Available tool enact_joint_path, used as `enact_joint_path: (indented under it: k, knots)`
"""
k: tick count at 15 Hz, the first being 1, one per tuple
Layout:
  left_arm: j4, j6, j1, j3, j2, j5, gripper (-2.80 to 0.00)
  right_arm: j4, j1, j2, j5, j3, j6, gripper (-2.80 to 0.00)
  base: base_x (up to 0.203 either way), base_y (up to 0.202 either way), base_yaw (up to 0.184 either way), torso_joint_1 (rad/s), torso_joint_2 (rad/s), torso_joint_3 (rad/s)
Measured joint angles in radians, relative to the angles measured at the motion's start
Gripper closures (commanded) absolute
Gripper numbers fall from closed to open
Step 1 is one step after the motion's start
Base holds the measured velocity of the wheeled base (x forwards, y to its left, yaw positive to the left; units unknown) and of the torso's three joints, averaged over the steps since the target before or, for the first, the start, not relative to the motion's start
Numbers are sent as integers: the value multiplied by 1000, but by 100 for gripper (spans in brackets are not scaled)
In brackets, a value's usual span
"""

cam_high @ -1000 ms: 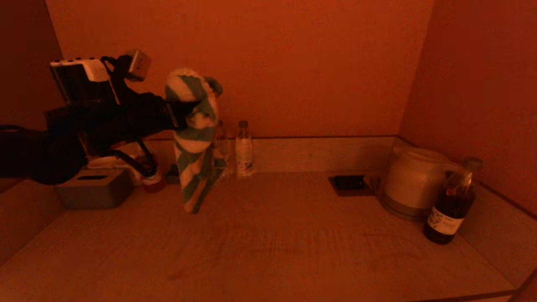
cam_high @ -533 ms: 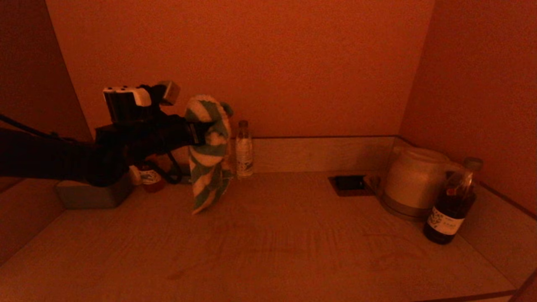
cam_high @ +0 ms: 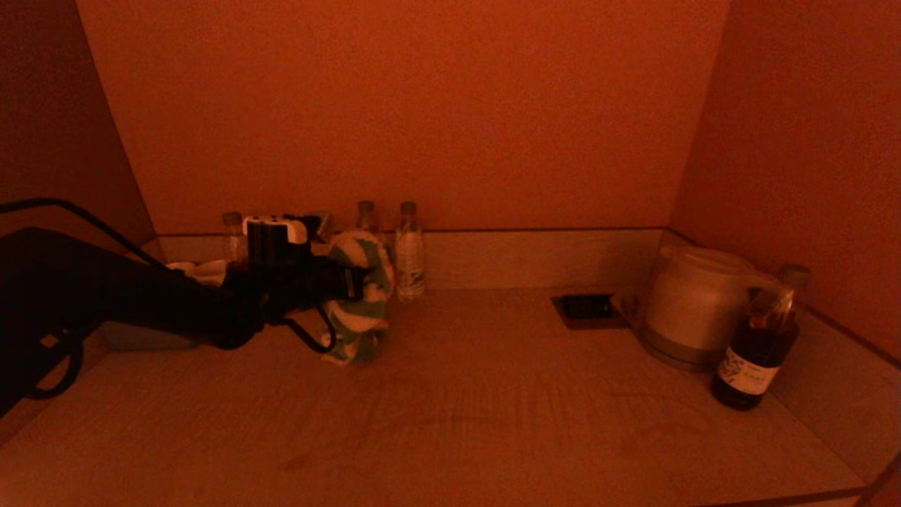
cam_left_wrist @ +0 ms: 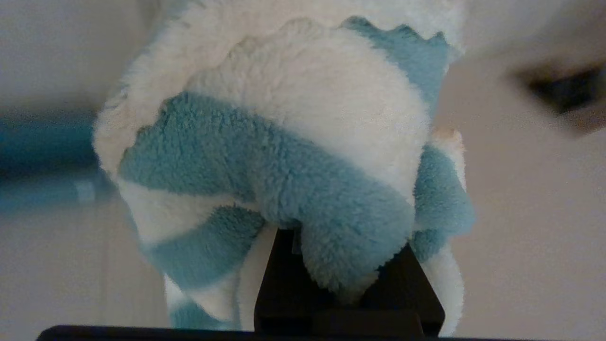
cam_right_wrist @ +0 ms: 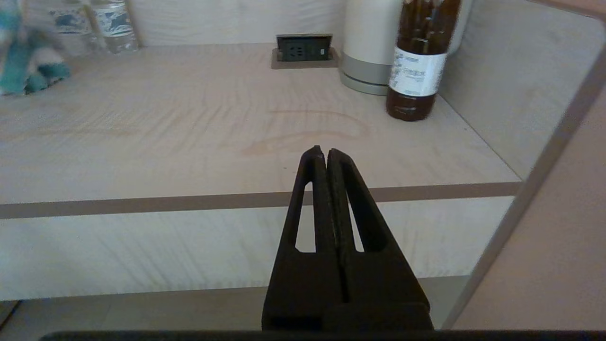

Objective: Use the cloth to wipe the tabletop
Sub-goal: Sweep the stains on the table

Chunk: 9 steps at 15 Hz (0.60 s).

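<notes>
My left gripper [cam_high: 348,285] is shut on the cloth [cam_high: 360,296], a thick green and white striped towel bunched around the black fingers [cam_left_wrist: 284,284]. The cloth [cam_left_wrist: 293,156] hangs low at the back left of the tabletop [cam_high: 493,415], its lower end resting on or just above the wood; the contact itself is not clear. In the right wrist view the cloth [cam_right_wrist: 26,66] shows far off. My right gripper [cam_right_wrist: 325,154] is shut and empty, parked near the tabletop's front edge, out of the head view.
Small clear bottles [cam_high: 409,250] stand against the back rim beside the cloth. A grey tissue box [cam_high: 148,338] sits behind the left arm. A white kettle [cam_high: 693,306], a dark bottle [cam_high: 759,345] and a recessed socket [cam_high: 586,308] occupy the back right.
The left arm has come down and to the right with the cloth, from high in the air to the tabletop's back left. The right gripper has stayed shut.
</notes>
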Motion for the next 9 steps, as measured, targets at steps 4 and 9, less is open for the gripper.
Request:
enact_joint_path:
  k: [4,9]
  knots:
    - [34,-9,-14,73,26,42,0,1,0,0,0,0,0,0,0,0,0,0,0,0]
    - [77,-20,-71,123,27,132,0,0,0,0,0,0,0,0,0,0,0,0,0,0]
